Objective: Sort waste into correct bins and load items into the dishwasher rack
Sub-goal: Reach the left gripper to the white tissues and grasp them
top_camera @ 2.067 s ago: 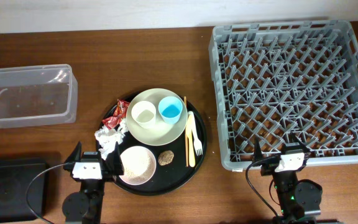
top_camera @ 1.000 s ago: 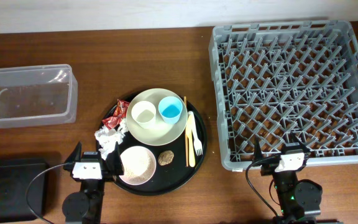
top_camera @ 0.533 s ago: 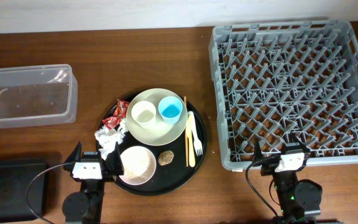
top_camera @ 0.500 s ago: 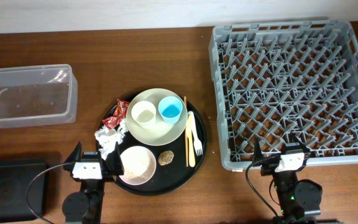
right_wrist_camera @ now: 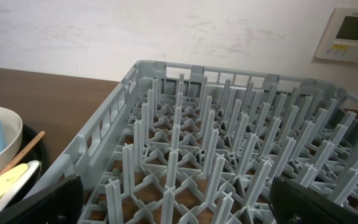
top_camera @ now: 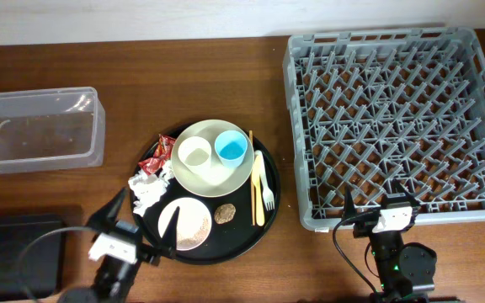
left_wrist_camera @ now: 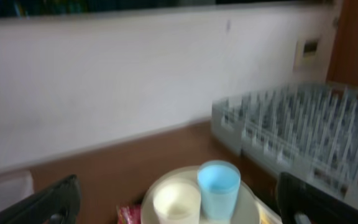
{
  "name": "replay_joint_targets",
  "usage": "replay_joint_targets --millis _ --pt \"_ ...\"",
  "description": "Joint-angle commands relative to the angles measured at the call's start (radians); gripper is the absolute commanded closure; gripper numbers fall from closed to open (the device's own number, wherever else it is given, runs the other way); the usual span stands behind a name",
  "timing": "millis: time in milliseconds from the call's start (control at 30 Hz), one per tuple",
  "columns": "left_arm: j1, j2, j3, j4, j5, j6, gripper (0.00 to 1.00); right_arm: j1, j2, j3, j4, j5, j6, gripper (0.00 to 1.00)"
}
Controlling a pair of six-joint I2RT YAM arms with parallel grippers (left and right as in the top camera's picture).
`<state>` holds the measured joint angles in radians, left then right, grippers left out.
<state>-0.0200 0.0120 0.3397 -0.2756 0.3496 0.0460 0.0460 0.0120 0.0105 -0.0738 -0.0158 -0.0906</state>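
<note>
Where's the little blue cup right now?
In the overhead view the blue cup stands on the cream plate, next to the cream cup, on the round black tray left of the grey rack.

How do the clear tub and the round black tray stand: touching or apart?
Apart. The overhead view shows bare table between the clear tub and the round black tray.
</note>
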Motion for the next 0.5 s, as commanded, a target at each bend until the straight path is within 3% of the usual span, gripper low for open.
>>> replay_joint_targets --millis 0,133,300,367,467 --pt "0.003 0.031 0.205 -0.095 -0.018 0.011 0.01 0.006 -0.006 -0.005 -0.005 0.002 -0.006 0.01" --pt "0.003 0.204 0.460 -0.211 -0.035 0.011 0.01 0.006 -0.006 -0.005 -0.005 0.002 -0.007 0.02" --pt "0.003 0.717 0.864 -0.717 -0.164 0.012 0.01 0.006 -0.006 -0.005 -0.005 0.002 -0.006 0.02" --pt "0.003 0.905 0.912 -0.845 -0.157 0.012 0.01 0.006 -0.006 -0.005 -0.005 0.002 -0.006 0.02" --pt "0.003 1.051 0.912 -0.938 -0.181 0.012 0.01 0.006 -0.006 -0.005 -0.005 0.002 -0.007 0.02"
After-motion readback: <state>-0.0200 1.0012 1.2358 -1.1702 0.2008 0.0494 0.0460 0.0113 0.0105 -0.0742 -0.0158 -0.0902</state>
